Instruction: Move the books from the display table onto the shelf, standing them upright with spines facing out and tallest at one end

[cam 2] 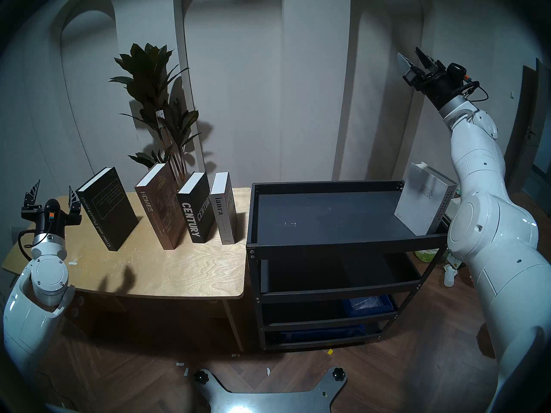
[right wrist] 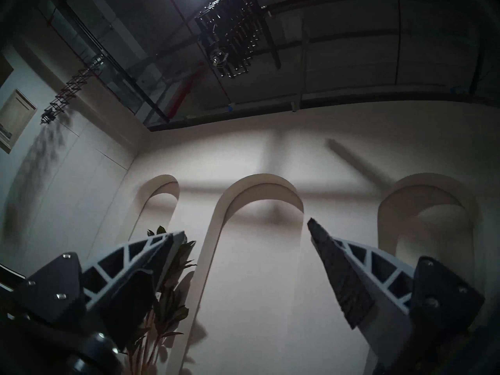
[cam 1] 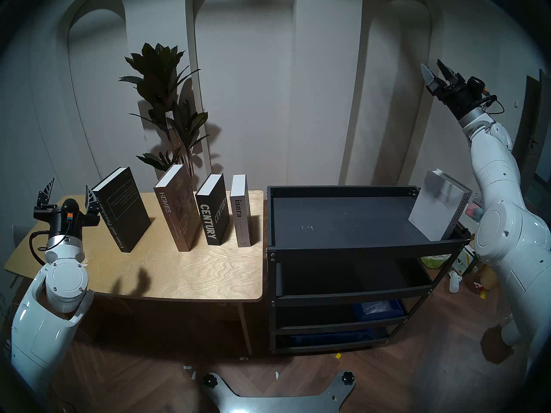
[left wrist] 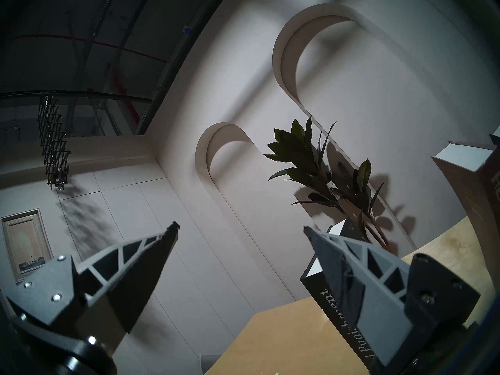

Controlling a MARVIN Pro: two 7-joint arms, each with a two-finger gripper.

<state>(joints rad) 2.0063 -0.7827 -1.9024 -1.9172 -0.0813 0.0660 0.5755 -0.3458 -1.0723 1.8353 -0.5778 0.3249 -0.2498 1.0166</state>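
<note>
One white book (cam 1: 436, 208) upright on shelf (cam 1: 357, 248), right end; four books (cam 1: 176, 212) left on worktop (cam 1: 185, 272). Left hand (cam 1: 70, 196) and right hand (cam 1: 433, 71) spread, empty.

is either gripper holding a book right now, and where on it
Nothing is held. The left gripper and right gripper both stand open and empty, clear of every book.

Head pair high, looking down; both my wrist views tilt up at the wall.
Head views share table (cam 1: 190, 272) and shelf (cam 1: 357, 248); wrists share plant (left wrist: 319, 160), arches.
</note>
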